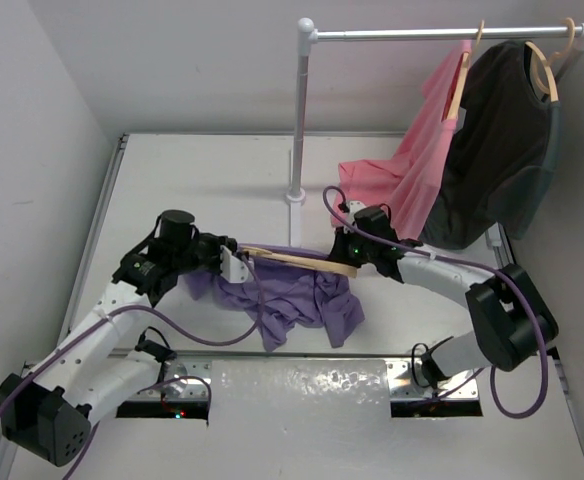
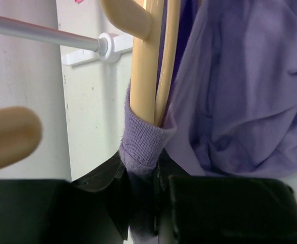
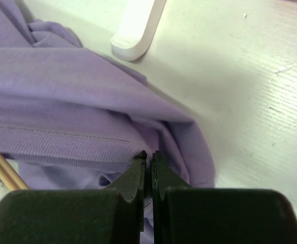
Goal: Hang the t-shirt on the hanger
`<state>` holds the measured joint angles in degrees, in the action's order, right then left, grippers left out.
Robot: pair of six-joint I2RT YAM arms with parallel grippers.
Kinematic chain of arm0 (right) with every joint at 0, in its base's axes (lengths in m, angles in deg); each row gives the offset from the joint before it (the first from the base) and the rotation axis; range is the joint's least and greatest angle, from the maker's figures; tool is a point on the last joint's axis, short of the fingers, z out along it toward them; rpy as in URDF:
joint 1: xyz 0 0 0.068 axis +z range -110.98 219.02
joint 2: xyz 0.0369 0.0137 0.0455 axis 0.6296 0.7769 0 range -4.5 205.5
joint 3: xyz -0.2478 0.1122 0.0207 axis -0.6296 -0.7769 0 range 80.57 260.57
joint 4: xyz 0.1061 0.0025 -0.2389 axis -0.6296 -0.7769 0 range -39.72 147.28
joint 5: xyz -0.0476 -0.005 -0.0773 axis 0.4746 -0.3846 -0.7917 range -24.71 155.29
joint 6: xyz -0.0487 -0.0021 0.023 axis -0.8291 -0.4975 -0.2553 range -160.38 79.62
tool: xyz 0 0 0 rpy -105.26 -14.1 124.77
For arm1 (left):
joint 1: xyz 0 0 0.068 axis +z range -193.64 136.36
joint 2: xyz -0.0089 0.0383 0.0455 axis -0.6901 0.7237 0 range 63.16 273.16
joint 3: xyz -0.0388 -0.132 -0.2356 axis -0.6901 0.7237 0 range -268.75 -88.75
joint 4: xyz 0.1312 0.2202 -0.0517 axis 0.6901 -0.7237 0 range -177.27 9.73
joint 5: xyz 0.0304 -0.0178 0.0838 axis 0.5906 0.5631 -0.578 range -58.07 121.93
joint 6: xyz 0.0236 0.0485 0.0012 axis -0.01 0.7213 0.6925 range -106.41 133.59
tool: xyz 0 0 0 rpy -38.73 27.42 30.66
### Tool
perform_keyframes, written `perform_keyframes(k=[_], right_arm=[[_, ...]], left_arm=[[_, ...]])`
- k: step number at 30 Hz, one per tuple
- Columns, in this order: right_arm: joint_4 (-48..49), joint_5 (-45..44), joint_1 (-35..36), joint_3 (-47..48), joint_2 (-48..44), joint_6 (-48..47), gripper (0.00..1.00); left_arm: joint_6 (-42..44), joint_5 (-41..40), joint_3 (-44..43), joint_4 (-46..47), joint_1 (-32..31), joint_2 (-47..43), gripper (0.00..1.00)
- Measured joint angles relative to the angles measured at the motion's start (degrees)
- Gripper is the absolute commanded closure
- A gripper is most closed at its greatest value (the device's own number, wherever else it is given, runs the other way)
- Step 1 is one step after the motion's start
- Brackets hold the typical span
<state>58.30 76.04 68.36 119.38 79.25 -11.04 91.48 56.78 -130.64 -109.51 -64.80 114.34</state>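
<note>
A white table [image 1: 202,180] sits between pale walls [image 1: 32,150]. Just beyond the right gripper [image 1: 344,248] and a little to its left, a white foot [image 1: 294,196] holds a white post [image 1: 300,120]. The post carries a metal rail [image 1: 422,33] running off to the right. High beyond that gripper, a pink garment [image 1: 422,150] hangs from the rail. A dark shirt [image 1: 497,150] hangs to its right, each on a wooden hanger [image 1: 460,80]. The pink cloth drapes down just behind the gripper. A translucent sheet [image 1: 300,385] lies nearer than the gripper, at the table's edge.

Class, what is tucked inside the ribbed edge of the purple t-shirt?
The tan wooden hanger slips into the t-shirt there; cloth covers whatever part of it lies farther in.
</note>
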Motion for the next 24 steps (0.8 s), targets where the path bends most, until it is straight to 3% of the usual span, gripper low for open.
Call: perform_keyframes(k=[12,24], right_arm=[[-3.1,-0.1,-4.1,-4.0,-11.1,-1.5,1.0],[-11.6,7.2,-5.6,-3.0,-18.1,-18.8,1.0]], left_arm=[[-6.0,-8.9,0.0,10.4,-0.2,5.8,1.0],[-4.2,-20.3,1.5,15.2,-0.1,9.1,1.0]])
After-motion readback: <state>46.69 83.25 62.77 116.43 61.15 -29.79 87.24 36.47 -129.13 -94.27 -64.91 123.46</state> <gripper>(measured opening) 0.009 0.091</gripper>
